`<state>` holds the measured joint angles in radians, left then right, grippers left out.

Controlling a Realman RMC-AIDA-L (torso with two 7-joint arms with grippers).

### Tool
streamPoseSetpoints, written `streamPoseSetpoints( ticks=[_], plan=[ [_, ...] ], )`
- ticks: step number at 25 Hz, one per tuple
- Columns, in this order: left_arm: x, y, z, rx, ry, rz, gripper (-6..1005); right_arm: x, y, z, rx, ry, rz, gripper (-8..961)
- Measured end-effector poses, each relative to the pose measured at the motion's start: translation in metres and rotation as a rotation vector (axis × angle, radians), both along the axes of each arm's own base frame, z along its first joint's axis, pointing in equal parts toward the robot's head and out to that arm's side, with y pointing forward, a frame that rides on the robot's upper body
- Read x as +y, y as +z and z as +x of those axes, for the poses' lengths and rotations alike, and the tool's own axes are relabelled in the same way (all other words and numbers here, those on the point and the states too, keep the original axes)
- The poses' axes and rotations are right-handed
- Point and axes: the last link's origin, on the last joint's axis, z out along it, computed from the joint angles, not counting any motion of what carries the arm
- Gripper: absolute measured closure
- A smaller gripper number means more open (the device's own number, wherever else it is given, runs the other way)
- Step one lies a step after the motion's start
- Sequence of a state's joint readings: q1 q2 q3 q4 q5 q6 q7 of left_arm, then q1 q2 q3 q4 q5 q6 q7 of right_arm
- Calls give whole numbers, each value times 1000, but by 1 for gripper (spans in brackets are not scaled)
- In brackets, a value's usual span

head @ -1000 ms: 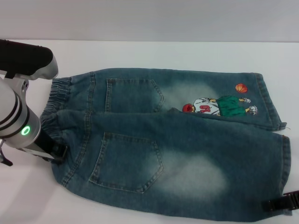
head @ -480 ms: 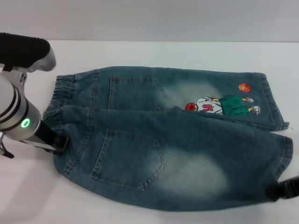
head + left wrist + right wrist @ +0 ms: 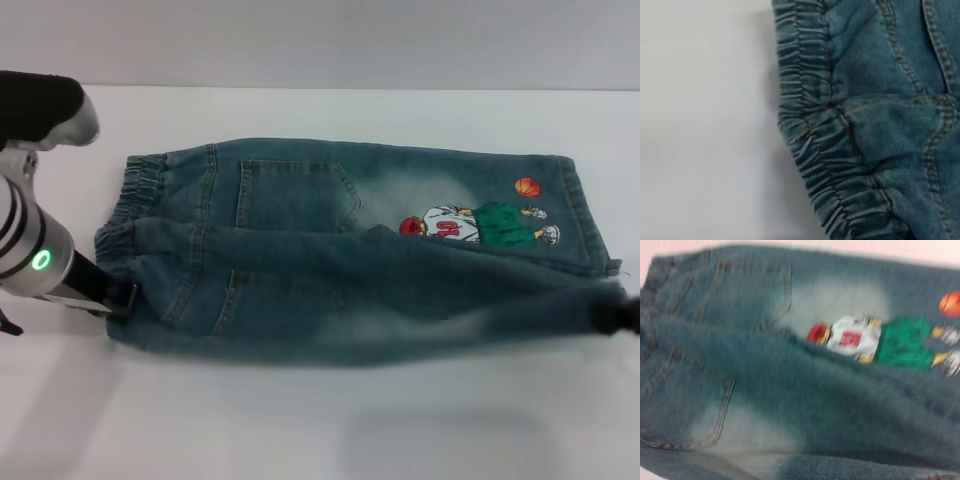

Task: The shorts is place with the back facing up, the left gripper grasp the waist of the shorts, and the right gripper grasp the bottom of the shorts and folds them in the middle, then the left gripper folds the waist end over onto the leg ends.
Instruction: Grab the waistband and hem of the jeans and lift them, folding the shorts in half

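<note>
Shorts (image 3: 360, 255) half-lifted, waist (image 3: 125, 235) pinched in left gripper (image 3: 122, 298) fingers, hem clamped by right gripper (image 3: 618, 316) (blurred).

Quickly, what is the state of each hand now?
Left hand: closed on the waist of the shorts.
Right hand: closed on the bottom of the shorts.
</note>
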<state>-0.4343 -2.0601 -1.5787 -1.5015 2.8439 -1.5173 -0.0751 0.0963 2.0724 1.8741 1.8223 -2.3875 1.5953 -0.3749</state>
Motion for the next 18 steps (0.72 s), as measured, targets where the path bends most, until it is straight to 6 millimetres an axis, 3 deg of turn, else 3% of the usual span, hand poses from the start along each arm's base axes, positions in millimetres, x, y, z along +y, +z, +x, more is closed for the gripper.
streamPoseSetpoints(
  ticks=[9, 18],
  plan=[
    [5, 8, 7, -88, -83, 113, 764, 13, 24, 9, -11, 49, 189, 889],
    [24, 6, 17, -232, -194, 256, 763, 21, 24, 19, 81, 88, 280, 890]
  ],
)
